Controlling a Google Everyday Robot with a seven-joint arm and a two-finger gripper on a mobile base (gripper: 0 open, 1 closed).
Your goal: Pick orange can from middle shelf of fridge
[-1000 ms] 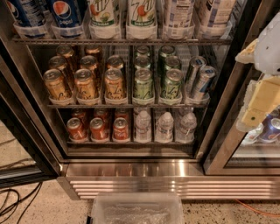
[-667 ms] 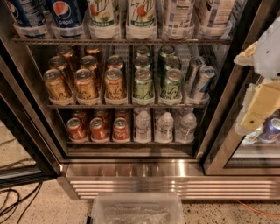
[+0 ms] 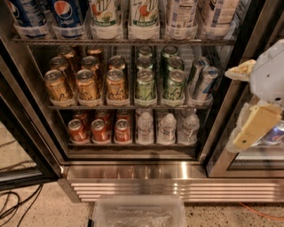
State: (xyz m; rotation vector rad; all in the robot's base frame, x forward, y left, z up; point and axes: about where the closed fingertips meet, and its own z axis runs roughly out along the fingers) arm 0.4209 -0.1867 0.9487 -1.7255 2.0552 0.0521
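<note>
The fridge [image 3: 168, 188] stands open ahead of me. Its middle shelf [image 3: 128, 107] holds orange cans in three columns on the left, with front cans at left [image 3: 57, 85], middle [image 3: 86, 85] and right [image 3: 116, 84]. My gripper [image 3: 248, 99] is at the right edge of the view, in front of the right door frame. It is well to the right of the orange cans and touches nothing. Its two yellowish fingers, upper [image 3: 239, 71] and lower [image 3: 256, 127], are spread apart and hold nothing.
Pale green cans [image 3: 145, 86] and tilted silver cans [image 3: 202, 80] fill the rest of the middle shelf. Pepsi and 7UP bottles [image 3: 144, 13] stand above. Red cans [image 3: 100, 131] and water bottles [image 3: 166, 128] stand below. A clear bin [image 3: 140, 213] and cables [image 3: 13, 208] lie on the floor.
My gripper has moved down and slightly left along the right side. The cans and shelves have not moved.
</note>
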